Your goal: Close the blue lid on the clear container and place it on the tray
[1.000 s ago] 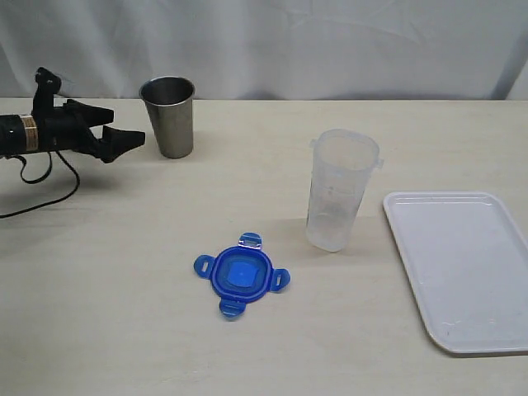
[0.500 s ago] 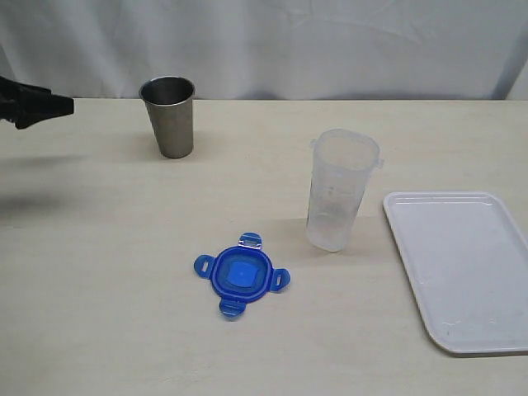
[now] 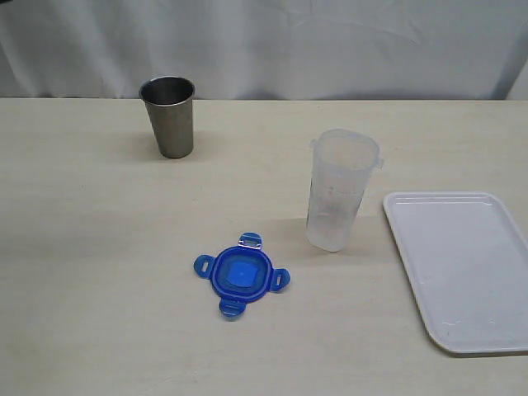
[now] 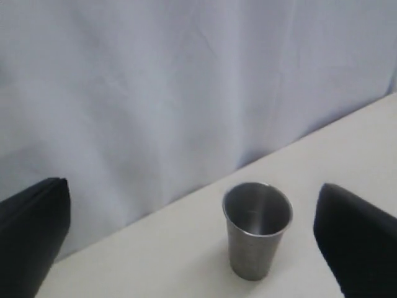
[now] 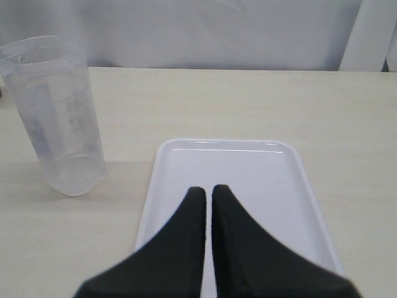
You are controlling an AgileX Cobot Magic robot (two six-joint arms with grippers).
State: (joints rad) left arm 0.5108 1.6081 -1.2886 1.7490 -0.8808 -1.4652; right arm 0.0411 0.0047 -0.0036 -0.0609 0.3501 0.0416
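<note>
Sitting apart: lid, container and tray all separate, neither pincer gripping

Left pincer (image 4: pixel 189 245): fingers spread wide, nothing between them. Grey steel cup (image 4: pixel 256 230) stands upright ahead of it, well clear of both fingers and nearer one than the other, with the white curtain (image 4: pixel 186 81) behind.

Right pincer (image 5: pixel 208 189): fingers pressed together, tips nearly touching, holding nothing. The white tray (image 5: pixel 248 164) lies flat straight ahead of the tips. The clear container (image 5: pixel 59 118) stands upright off to one side of this pincer, beyond the tray's corner and apart from its rim, mouth open.

Exterior view shows neither pincer, so I can't place the lid against either one. There the blue lid (image 3: pixel 242 274) lies flat on the table (image 3: pixel 99 247), four tabs out, near the clear container (image 3: pixel 340 198) on the side away from the tray (image 3: pixel 462 272), touching neither. The steel cup (image 3: pixel 171 115) stands well apart from all three, near the curtain. Container sits between lid and tray, just beside the tray's rim but off it
</note>
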